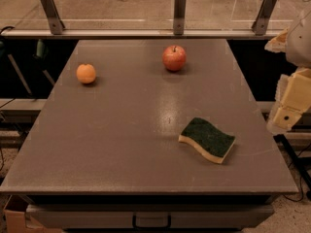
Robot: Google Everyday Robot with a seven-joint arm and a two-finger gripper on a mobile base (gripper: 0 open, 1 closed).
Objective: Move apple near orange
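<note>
The red apple (174, 58) with a short dark stem stands on the grey table (121, 140) at the far middle. The small orange (86, 73) sits at the far left of the table, well apart from the apple. The gripper (289, 111) is at the right edge of the view, beyond the table's right side, far from both fruits and holding nothing that shows.
A green and yellow sponge (207, 139) lies on the table at the front right. A glass railing with metal posts (179, 8) runs behind the table's far edge. A cardboard box (12, 217) stands on the floor at the front left.
</note>
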